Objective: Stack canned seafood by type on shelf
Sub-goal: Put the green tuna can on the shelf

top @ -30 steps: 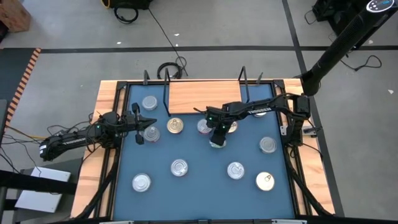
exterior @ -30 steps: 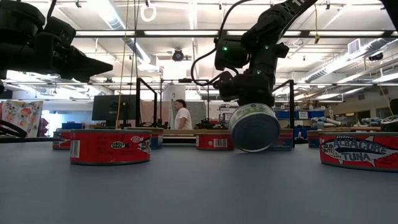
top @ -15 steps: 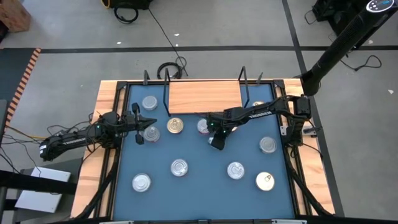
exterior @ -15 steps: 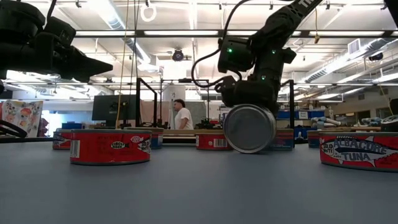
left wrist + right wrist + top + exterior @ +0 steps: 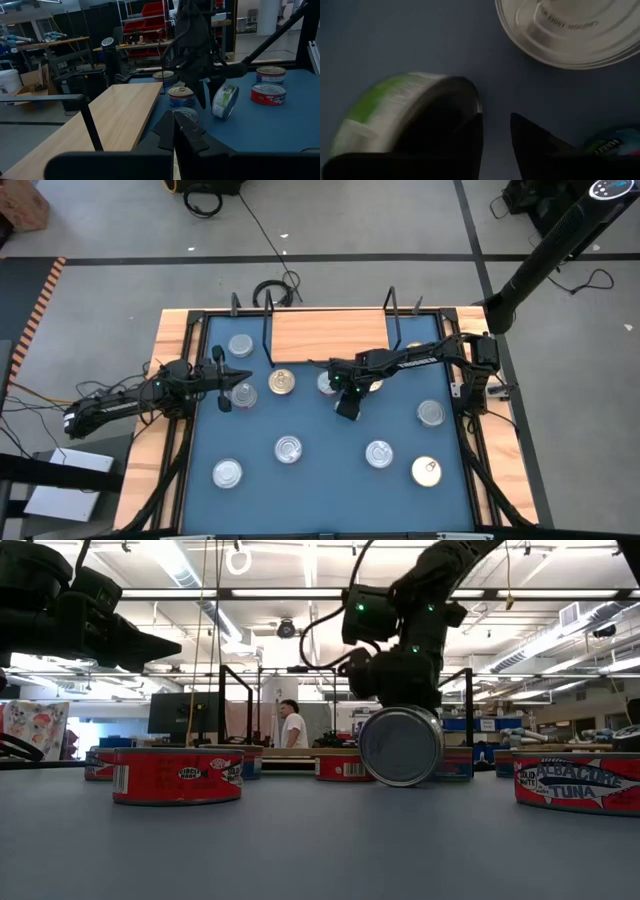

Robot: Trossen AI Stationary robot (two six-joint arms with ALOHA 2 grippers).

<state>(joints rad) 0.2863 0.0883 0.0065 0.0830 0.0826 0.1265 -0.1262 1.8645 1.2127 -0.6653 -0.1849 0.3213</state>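
Green-labelled tin [image 5: 401,745], hanging tilted above the mat 1 second ago, now stands on its edge on the blue mat [image 5: 330,490], flat face to the low camera. Right gripper [image 5: 346,406] has lifted slightly and sits just over the tin's top edge.

- Nearest row, high view: 4 silver or gold tins lying flat, well apart: 1 front left [image 5: 228,473], 1 beside it [image 5: 288,449], 1 right of centre [image 5: 379,453], and a gold-topped tin [image 5: 427,471] at the front right.
- Low view: red-sided tin [image 5: 177,776] flat on the left; tuna tin [image 5: 577,785] flat on the right.
- Mid-table: the upright tin and right gripper. Its fingers [image 5: 470,140] show a narrow gap with nothing between them; the tin stands against the outer side of 1 finger, not gripped.
- Silver tin [image 5: 431,413] lies alone toward the right edge.
- Left gripper [image 5: 228,378] waits over the mat's left side, fingers closed on nothing, beside a flat tin [image 5: 243,394].
- Behind the right gripper: gold tin [image 5: 283,382] and red-sided tin [image 5: 326,383], flat, just in front of the shelf.
- Shelf [image 5: 330,335]: pale board at the far edge, black wire uprights at both ends, no tins on it.
- Far left corner: 1 silver tin [image 5: 240,345].
- Beyond the table: person [image 5: 293,727] standing, distant.
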